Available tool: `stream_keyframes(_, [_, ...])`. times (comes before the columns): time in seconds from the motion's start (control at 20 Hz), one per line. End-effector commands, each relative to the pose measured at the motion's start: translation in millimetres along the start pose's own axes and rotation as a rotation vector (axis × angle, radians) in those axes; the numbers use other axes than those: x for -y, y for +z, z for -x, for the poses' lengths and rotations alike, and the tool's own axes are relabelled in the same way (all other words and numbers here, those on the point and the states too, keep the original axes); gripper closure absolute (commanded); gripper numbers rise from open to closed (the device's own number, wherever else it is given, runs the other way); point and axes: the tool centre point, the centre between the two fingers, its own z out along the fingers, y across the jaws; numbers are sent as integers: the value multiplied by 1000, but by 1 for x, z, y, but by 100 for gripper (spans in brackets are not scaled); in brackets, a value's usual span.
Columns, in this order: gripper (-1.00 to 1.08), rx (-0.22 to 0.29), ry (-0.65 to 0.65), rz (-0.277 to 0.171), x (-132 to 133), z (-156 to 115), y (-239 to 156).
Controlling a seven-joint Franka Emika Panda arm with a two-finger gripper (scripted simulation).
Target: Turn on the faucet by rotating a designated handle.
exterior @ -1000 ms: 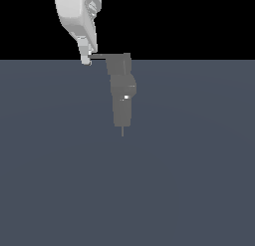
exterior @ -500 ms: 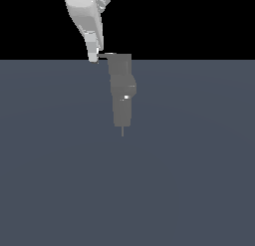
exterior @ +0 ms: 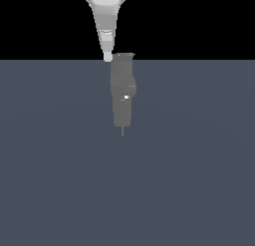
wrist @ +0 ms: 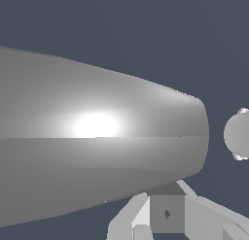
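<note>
At the exterior view's left of the faucet's top, the white gripper [exterior: 107, 56] hangs tip-down, touching or just beside the cap; whether its jaws are apart or together cannot be told. The grey faucet [exterior: 123, 90] stands upright at mid-scene on the blue-grey floor [exterior: 199, 165]. Its handle is not discernible

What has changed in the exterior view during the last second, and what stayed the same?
The white glossy gripper moved toward the exterior view's right, up to the matte grey blocky faucet. The thin grey handle bar, earlier sticking out sideways, no longer shows, seemingly swung round. The faucet body kept its place.
</note>
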Motion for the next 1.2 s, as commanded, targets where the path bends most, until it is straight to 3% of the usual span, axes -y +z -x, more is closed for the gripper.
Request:
stream_keyframes(0.0, [108, 4, 40, -11, 0, -38, -2])
stream_keyframes(0.35, [108, 5, 44, -14, -4, -84, -4])
stream_keyframes(0.4, [108, 5, 44, -14, -4, -84, -4])
stream_keyframes(0.45, [108, 3, 14, -4, -2, -62, 0])
stream_keyframes(1.15, [108, 3, 25, -8, 26, -102, -2])
